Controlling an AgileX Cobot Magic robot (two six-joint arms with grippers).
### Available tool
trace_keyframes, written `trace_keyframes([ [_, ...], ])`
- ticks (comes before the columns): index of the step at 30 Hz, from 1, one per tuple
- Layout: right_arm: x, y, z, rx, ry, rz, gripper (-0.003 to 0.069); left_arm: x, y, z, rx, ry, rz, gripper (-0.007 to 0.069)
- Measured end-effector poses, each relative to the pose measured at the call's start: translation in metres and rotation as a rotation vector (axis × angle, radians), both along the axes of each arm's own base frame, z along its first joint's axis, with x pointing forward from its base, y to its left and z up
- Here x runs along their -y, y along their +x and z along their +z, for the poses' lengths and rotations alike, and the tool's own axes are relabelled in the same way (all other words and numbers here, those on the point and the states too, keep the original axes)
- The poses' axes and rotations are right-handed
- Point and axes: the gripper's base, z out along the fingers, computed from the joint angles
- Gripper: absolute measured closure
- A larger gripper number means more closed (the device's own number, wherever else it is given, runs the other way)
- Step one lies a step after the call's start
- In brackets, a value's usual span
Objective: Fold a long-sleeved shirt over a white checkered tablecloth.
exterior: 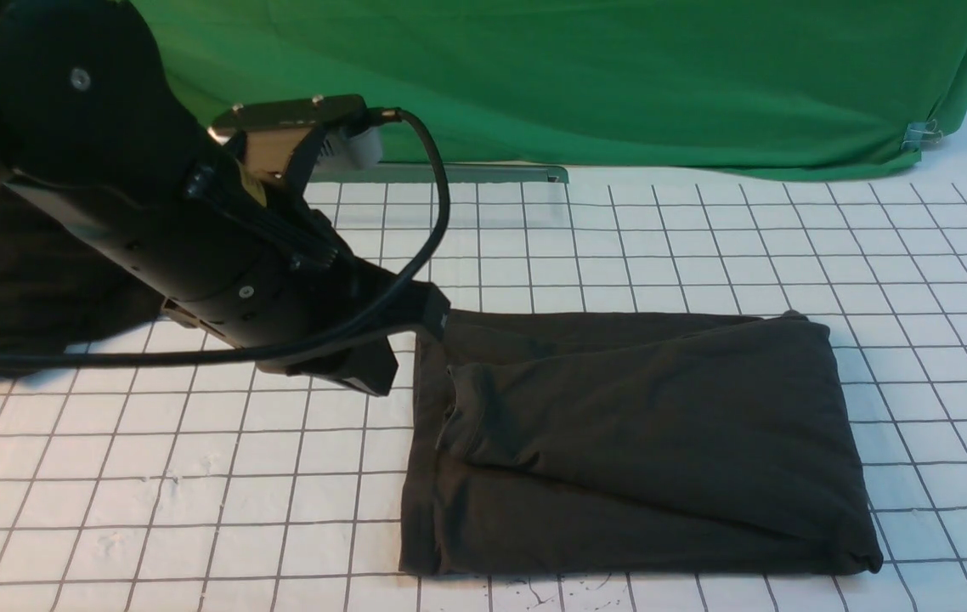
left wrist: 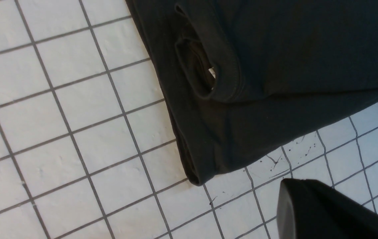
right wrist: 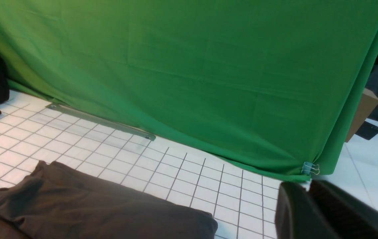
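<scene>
Closed left gripper, held above white checkered tablecloth, left of folded long-sleeved shirt; right gripper also closed.

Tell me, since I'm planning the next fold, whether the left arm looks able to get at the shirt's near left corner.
Probably yes: the left arm hangs beside the shirt, and nothing seems to cover that corner.
</scene>
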Motion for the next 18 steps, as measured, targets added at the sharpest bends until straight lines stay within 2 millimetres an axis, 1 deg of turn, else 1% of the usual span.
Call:
trace_keyframes([
  [7, 0.0, 0.0, 0.0, 0.003, 0.001, 0.0, 0.0589, 0.001, 0.0, 0.0, 0.005, -0.008, 0.002, 0.0627],
  [10, -0.002, 0.005, -0.006, 0.028, 0.006, 0.004, 0.0584, 0.001, 0.002, 0.001, 0.021, -0.016, 0.006, 0.0627],
  [13, -0.004, 0.011, -0.019, 0.068, 0.02, 0.003, 0.0577, 0.002, 0.004, 0.002, 0.04, -0.031, 0.011, 0.0627],
  [14, -0.005, 0.014, -0.029, 0.079, 0.022, -0.011, 0.0574, 0.003, 0.004, 0.003, 0.049, -0.039, 0.014, 0.0627],
  [16, -0.005, 0.017, -0.038, 0.068, 0.018, -0.024, 0.0572, 0.003, 0.005, 0.004, 0.059, -0.045, 0.016, 0.0625],
  [18, -0.005, 0.022, -0.064, 0.016, 0.004, -0.074, 0.0565, 0.004, 0.007, 0.005, 0.078, -0.059, 0.022, 0.0624],
])
